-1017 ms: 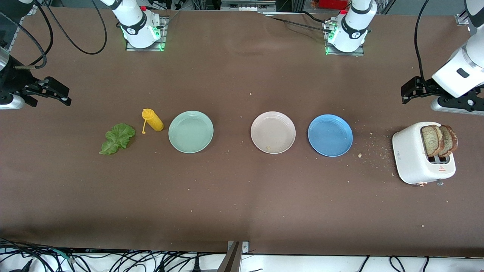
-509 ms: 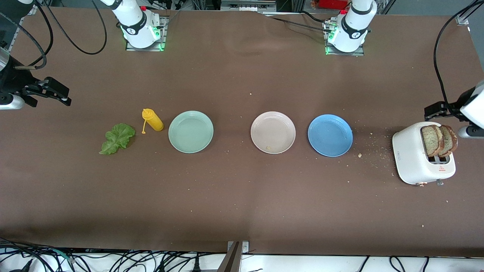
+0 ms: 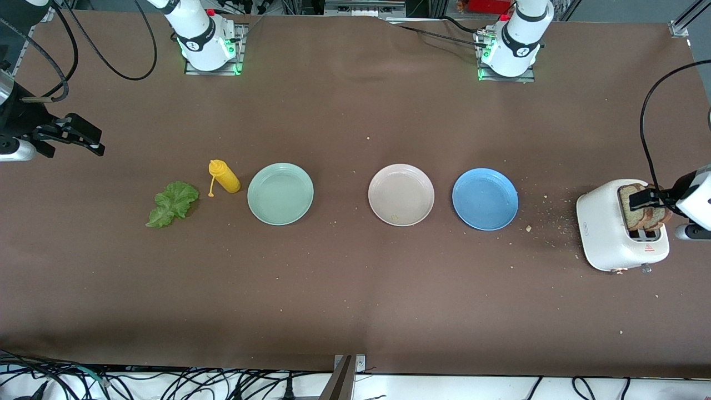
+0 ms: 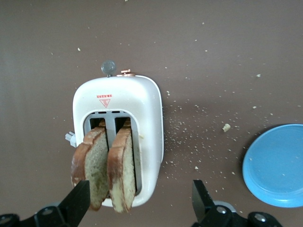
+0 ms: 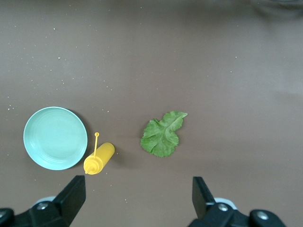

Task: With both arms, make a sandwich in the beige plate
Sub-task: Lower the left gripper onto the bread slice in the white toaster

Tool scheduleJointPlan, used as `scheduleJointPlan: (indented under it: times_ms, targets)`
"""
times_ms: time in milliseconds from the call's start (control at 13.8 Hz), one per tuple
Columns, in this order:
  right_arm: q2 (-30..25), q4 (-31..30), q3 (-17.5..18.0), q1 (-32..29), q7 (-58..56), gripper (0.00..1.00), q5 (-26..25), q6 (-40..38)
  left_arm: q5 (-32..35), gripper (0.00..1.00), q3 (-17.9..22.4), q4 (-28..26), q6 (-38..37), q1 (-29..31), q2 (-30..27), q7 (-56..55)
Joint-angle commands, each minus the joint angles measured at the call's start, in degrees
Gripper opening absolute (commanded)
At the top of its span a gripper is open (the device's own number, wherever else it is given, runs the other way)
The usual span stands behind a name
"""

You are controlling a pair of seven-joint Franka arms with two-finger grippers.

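Two brown bread slices [image 3: 626, 195] stand upright in the slots of a white toaster [image 3: 608, 233] at the left arm's end of the table. Above them hangs my left gripper [image 3: 644, 201], open. In the left wrist view its fingers [image 4: 78, 203] straddle both slices [image 4: 122, 170] without touching them. The beige plate [image 3: 401, 194] lies bare mid-table. A green lettuce leaf [image 3: 172, 203] lies toward the right arm's end. My right gripper [image 3: 83, 136] waits open over the table near the leaf [image 5: 163, 135], with nothing in it [image 5: 137, 196].
A blue plate [image 3: 485, 199] lies between the beige plate and the toaster. A mint-green plate [image 3: 280, 193] and a yellow squeeze bottle [image 3: 225, 176] on its side lie between the beige plate and the lettuce. Crumbs dot the table near the toaster.
My left gripper has come down from over the table behind the toaster to above the toaster's bread slices. The right arm has not moved.
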Motion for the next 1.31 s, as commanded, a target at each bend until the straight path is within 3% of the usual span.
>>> scheduleJointPlan:
  times_ms: [0,291,581,654,1235]
  targets:
    - [0.6,1.3,-0.1,-0.2,-0.3,1.00,0.2,-0.3,1.7,0.94,-0.6,-2.9,4.3,2.1,0.4,1.9]
    - [0.6,1.3,-0.1,-0.2,-0.3,1.00,0.2,-0.3,1.7,0.88,-0.6,-8.5,9.5,3.9,0.4,1.9]
    - [0.6,1.3,-0.1,-0.2,-0.3,1.00,0.2,-0.3,1.6,0.07,-0.6,-10.6,8.5,4.5,0.0,1.4]
    - [0.6,1.3,-0.1,-0.1,-0.3,1.00,0.2,-0.3,1.6,0.00,-0.6,-10.5,7.6,5.1,0.0,1.4]
    - [0.6,1.3,-0.1,-0.2,-0.3,1.00,0.2,-0.3,1.8,0.00,-2.0,-7.9,-0.5,5.0,-5.6,1.2]
